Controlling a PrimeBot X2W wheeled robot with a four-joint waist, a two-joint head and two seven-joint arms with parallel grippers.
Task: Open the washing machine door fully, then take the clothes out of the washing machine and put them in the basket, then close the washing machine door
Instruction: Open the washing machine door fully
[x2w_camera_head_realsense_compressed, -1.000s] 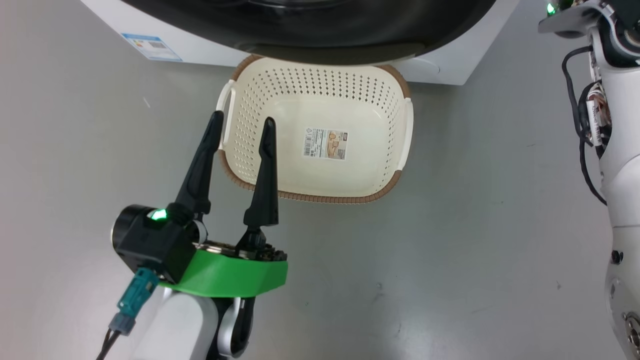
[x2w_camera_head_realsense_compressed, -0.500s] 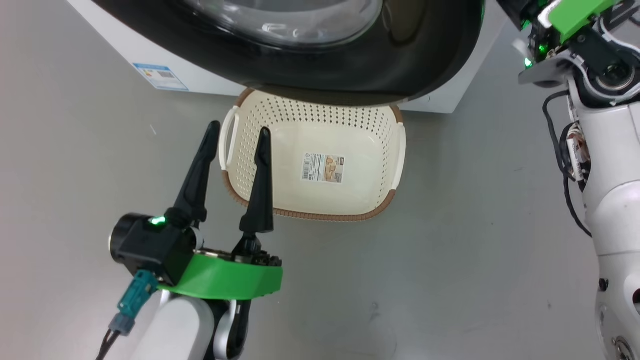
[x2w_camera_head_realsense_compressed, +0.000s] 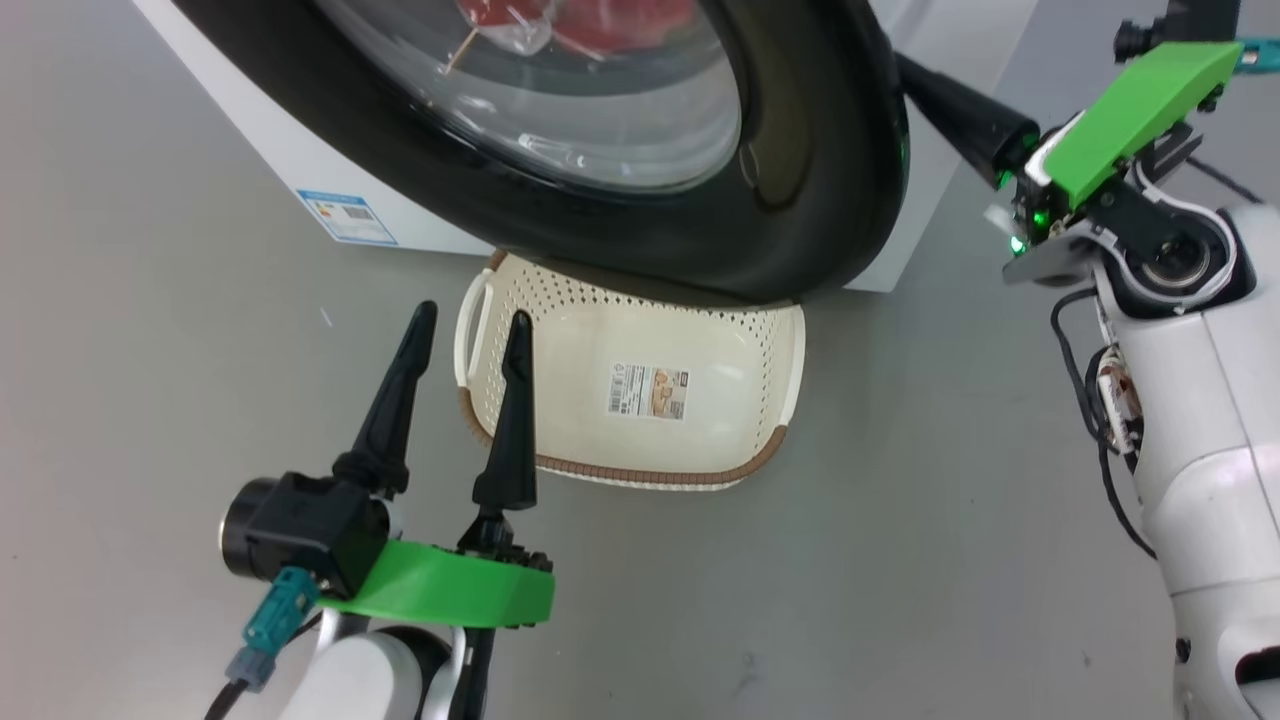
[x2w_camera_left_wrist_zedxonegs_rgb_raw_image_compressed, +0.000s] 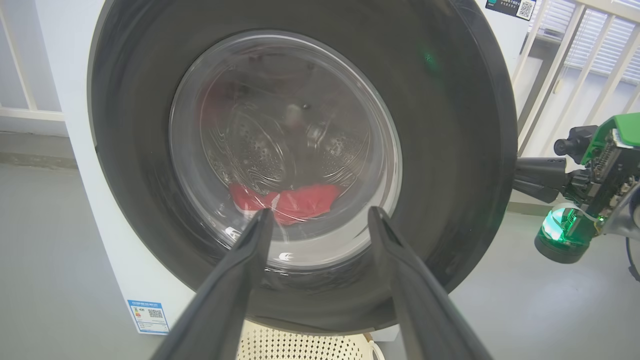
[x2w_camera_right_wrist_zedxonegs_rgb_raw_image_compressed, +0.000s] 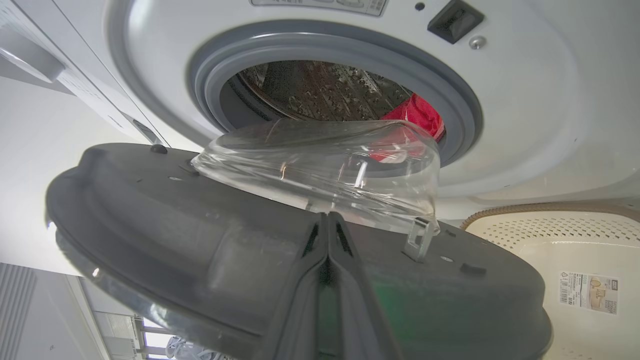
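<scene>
Lying against door (x2w_camera_right_wrist_zedxonegs_rgb_raw_image_compressed: 150, 225), closed right tool (x2w_camera_right_wrist_zedxonegs_rgb_raw_image_compressed: 327, 220)

The washing machine door (x2w_camera_head_realsense_compressed: 810, 190) has a glossy black plastic rim and a clear glass window (x2w_camera_head_realsense_compressed: 600, 120); its inner face is matt grey plastic. The washing machine (x2w_camera_right_wrist_zedxonegs_rgb_raw_image_compressed: 530, 110) is smooth white, with a matt grey rubber gasket (x2w_camera_right_wrist_zedxonegs_rgb_raw_image_compressed: 325, 50) and a shiny perforated steel drum (x2w_camera_right_wrist_zedxonegs_rgb_raw_image_compressed: 320, 90). The clothes (x2w_camera_right_wrist_zedxonegs_rgb_raw_image_compressed: 419, 114) are red cloth. The basket (x2w_camera_head_realsense_compressed: 640, 468) is cream perforated plastic with a brown woven-look rim and a paper label (x2w_camera_head_realsense_compressed: 650, 390).
</scene>
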